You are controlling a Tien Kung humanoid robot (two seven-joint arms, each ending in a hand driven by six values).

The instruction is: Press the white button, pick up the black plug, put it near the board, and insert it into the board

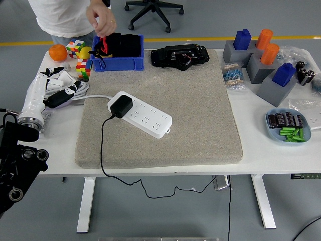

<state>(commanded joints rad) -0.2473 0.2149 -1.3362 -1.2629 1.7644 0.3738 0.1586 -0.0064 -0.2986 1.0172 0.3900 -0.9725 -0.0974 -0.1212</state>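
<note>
The white power strip (146, 118) lies on the grey mat (200, 105), angled from upper left to lower right. The black plug (120, 106) sits in its left end, and the black cord (103, 150) runs down off the table's front edge. My left hand (55, 93) hovers at the table's left side, well left of the strip, fingers relaxed and holding nothing. The right hand is out of view. A person's hand (102, 21) is above the blue bin (118, 52) at the back.
At the back left are an orange (56, 52), puzzle cubes (76, 48) and coiled white cables (75, 90). A black device (179, 54) lies at the mat's top. Grey blocks with blue and orange pegs (261, 55) and a blue dish (287, 125) stand on the right.
</note>
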